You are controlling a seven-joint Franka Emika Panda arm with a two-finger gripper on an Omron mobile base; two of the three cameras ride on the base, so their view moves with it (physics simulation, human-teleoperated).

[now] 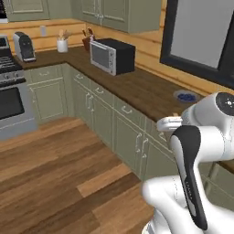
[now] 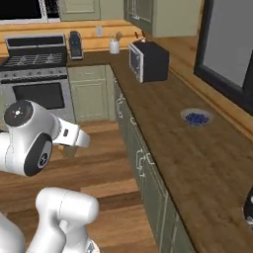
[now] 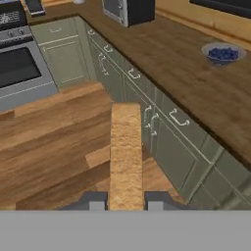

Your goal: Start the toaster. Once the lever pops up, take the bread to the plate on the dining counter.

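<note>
The bread (image 3: 126,152), a golden-tan slice seen edge-on, stands upright between my gripper's (image 3: 126,203) two dark fingertips, which are shut on its lower end. It hangs over the wooden floor, in front of the green drawer cabinets. My white hand (image 1: 168,123) sticks out to the left of the arm, level with the worktop edge, and it also shows as the white hand (image 2: 74,136) above the floor. The toaster, its lever, the plate and the dining counter are out of view.
The dark wood worktop (image 2: 197,158) runs along the right, carrying a blue-filled bowl (image 3: 223,53) and a black microwave (image 1: 112,55). A stove (image 2: 39,74) and a coffee machine (image 1: 23,46) stand at the far end. A dark object (image 2: 248,210) is cut by the right edge.
</note>
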